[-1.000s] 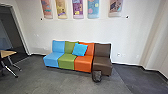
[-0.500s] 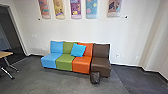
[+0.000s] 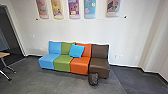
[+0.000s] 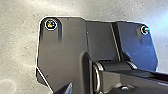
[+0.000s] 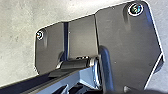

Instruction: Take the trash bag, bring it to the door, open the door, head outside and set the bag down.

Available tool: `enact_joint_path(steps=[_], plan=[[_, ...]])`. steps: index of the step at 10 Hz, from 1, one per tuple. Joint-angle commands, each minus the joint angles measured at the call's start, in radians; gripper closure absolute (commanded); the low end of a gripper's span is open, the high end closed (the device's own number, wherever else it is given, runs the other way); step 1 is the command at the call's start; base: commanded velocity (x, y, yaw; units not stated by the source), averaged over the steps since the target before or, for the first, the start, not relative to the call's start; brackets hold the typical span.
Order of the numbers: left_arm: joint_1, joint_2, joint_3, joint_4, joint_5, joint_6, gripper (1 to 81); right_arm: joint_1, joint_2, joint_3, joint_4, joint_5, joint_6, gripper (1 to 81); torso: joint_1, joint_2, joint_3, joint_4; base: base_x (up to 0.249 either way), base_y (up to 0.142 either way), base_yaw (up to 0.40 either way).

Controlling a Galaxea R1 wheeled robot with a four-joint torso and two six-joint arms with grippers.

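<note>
In the head view the dark trash bag (image 3: pixel 93 79) rests on the grey floor, close by the front of the brown seat at the right end of the couch. A doorway (image 3: pixel 9 32) stands at the far left; whether it is the task's door I cannot tell. Both wrist views look down on the robot's own dark base plate and jointed bar, with grey floor around them. How the two grippers stand cannot be made out.
A couch with blue, green, orange and brown seats (image 3: pixel 62 62) stands along the white wall, a bright blue pillow (image 3: pixel 76 50) on it. At the left edge is a wooden table (image 3: pixel 4 54) with metal legs. Several colourful panels (image 3: pixel 74 8) hang above.
The head view has shifted slightly, so the couch, bag and table lie a little further left in it. The bag also shows slightly lower.
</note>
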Motion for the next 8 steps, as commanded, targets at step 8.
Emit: enact_joint_path(steps=[8], plan=[[-0.044,0.004,-0.001,-0.027,0.054,0.001,1.0,0.035,0.006,0.005,-0.003,-0.051,-0.004,1.0,0.0,0.0,0.0,0.0,0.094,-0.009,0.0]])
